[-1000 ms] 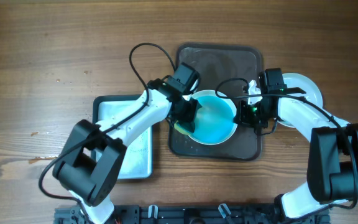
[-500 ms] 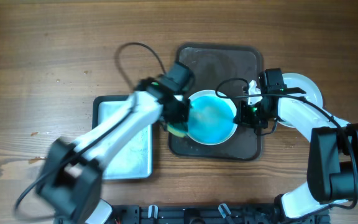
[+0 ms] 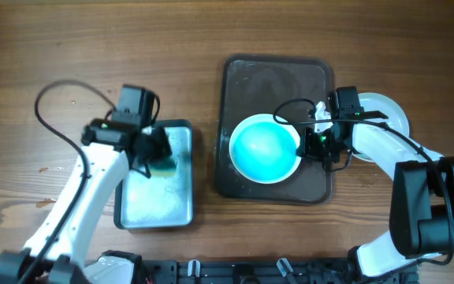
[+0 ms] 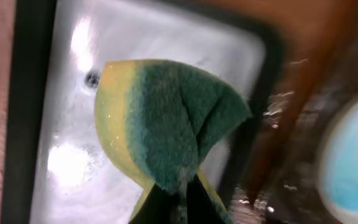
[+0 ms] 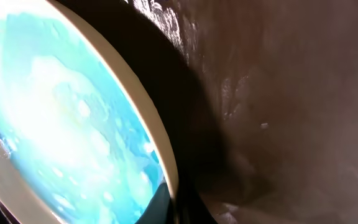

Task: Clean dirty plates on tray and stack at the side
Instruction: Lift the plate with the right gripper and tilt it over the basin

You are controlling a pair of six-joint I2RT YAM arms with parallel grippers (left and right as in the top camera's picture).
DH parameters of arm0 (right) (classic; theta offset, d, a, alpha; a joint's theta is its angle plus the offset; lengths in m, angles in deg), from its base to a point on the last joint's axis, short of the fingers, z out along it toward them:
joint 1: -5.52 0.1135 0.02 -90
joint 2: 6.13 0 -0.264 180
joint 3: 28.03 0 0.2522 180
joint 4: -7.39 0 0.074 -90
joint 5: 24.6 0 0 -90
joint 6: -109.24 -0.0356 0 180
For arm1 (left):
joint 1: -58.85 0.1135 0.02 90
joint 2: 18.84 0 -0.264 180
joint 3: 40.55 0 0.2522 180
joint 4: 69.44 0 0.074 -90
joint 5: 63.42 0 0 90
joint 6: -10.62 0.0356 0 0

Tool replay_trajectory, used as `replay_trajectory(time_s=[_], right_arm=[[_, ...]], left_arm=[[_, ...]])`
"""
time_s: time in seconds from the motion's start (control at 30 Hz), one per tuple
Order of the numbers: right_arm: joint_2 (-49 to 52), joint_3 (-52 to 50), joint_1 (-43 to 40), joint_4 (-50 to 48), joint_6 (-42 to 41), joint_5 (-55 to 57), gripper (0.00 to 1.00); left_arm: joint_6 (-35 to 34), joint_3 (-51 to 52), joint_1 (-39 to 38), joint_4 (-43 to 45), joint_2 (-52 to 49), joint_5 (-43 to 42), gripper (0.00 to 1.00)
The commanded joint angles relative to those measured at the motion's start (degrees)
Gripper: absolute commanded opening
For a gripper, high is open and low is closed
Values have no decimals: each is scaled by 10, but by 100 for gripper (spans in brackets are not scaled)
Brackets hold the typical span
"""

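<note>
Overhead shows the white round plate with blue liquid in it sitting on the dark brown plastic tray (image 3: 274,75) in the middle of the wooden table (image 3: 53,47). The right gripper (image 3: 315,143) is pinched shut on the plate's right edge. The right wrist view shows that edge held close up, with white streaks in the blue liquid.

The left gripper (image 3: 154,150) is well away from the plate. It hangs over the shiny silver metal pan with a black edge (image 3: 154,209) on the left. Its jaws are squeezed shut on the green and yellow sponge (image 4: 166,130), which sits just above the wet pan.

I think the scrubbing of this plate is about done, because no dirt shows on it from above. A white round plate (image 3: 386,110) lies on the table just right of the tray, partly hidden by the right arm. It is likely a clean one already put aside. What is left, I think, is to lift the plate off the tray and set it on the other one. No other plates show on the tray.
</note>
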Motion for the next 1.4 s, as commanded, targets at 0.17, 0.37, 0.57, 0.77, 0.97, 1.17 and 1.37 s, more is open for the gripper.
replay_trajectory(time_s=[0.17,0.37,0.57,0.77,0.97,1.17,1.37], right_arm=[[-23,15,-4,11,-24,19,4],[-147,70,32,132,-24,93,4],[-159,183,124,252,-32,137,4],[-106,252,278,207,-80,214,4],[-64,253,411,61,-88,368,4],[-62,252,488,21,-82,525,4],[-62,252,567,-11,-56,684,4]], left_arm=[[-29,66,11,56,12,-27,33],[-30,-18,16,-8,64,-31,75],[-32,-88,53,-37,122,-33,100],[-36,-133,116,-52,200,-40,100],[-36,-133,191,-56,287,-25,100],[-31,-133,210,-58,328,-3,100],[-31,-133,210,-59,329,-3,100]])
